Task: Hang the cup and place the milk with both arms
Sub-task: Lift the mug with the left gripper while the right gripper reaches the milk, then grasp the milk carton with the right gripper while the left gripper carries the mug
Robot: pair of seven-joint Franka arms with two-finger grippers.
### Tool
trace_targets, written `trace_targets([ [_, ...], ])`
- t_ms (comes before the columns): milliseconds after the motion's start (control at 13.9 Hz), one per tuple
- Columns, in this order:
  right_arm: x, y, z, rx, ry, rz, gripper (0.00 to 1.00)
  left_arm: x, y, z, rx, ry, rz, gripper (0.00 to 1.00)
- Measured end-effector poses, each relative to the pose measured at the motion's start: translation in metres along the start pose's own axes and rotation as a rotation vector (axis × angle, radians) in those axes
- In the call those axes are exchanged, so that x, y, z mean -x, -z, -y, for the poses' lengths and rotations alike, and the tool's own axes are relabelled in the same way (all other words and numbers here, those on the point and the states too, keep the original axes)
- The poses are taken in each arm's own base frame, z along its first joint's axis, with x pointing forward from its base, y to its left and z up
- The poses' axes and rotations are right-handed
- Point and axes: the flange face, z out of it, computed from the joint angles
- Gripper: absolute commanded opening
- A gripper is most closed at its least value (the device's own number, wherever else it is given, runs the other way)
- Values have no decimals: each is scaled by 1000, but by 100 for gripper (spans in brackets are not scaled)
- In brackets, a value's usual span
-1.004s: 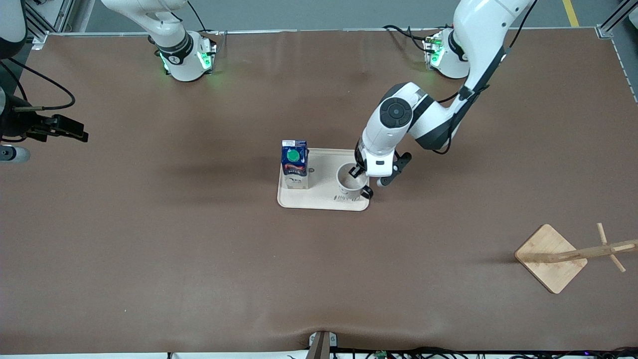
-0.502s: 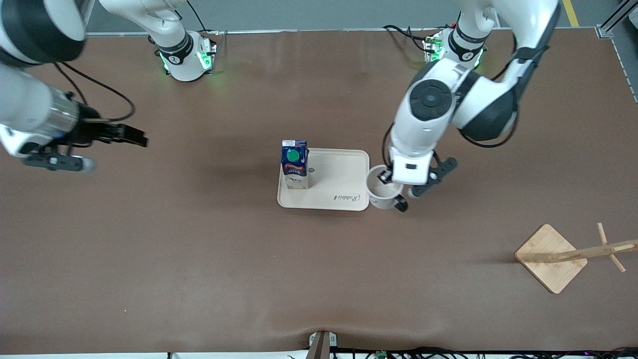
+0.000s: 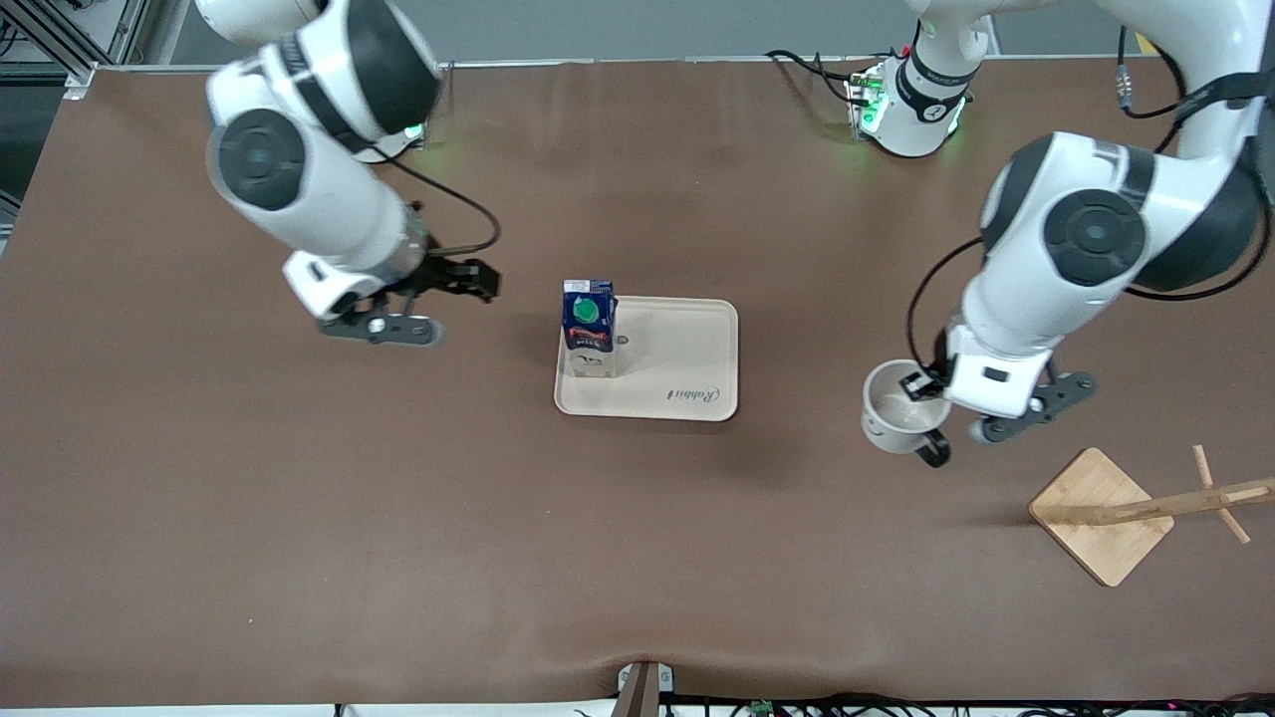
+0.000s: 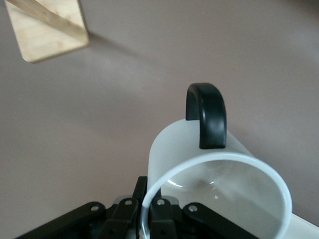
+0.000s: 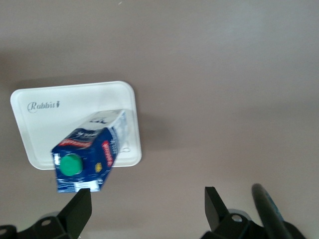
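Observation:
The white cup (image 3: 899, 418) with its black handle (image 3: 934, 453) hangs in the air over the bare table, between the cream tray (image 3: 697, 358) and the wooden rack (image 3: 1101, 513). My left gripper (image 3: 928, 384) is shut on its rim. In the left wrist view the fingers (image 4: 160, 214) pinch the cup's wall (image 4: 219, 184), with the handle (image 4: 207, 117) turned away. The milk (image 3: 588, 327) stands upright on the tray at the end toward the right arm. My right gripper (image 3: 476, 280) is open and empty high above the table, still short of the milk. The right wrist view shows the milk (image 5: 87, 154) ahead of the right gripper (image 5: 148, 206).
The wooden rack has a square base and a leaning pole with pegs (image 3: 1210, 493), toward the left arm's end of the table and nearer the front camera. Its base shows in the left wrist view (image 4: 45, 25). The brown table (image 3: 398, 518) lies around the tray.
My left gripper lifted the cup off the tray and carried it toward the wooden rack. My right arm swung in from the table's end toward the milk, gripper open.

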Motion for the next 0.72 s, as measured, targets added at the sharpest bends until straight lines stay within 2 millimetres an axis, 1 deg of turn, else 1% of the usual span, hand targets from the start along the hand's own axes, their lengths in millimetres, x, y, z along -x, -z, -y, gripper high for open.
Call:
trace_targets([
  [72, 2, -11, 13, 4, 7, -1, 100, -10, 3, 14, -1, -12, -5, 0],
  [215, 1, -35, 32, 8, 25, -7, 100, -30, 18, 47, 2, -37, -30, 0],
  [430, 8, -82, 72, 21, 79, -13, 100, -57, 44, 98, 3, -67, -74, 0],
  [502, 13, -96, 84, 26, 95, -14, 100, -66, 48, 114, 1, -75, -81, 0],
  [574, 16, -106, 92, 32, 106, -12, 100, -74, 49, 130, -1, -83, -84, 0],
  [717, 18, -116, 98, 40, 113, -6, 100, -89, 51, 159, 14, -80, -81, 0],
])
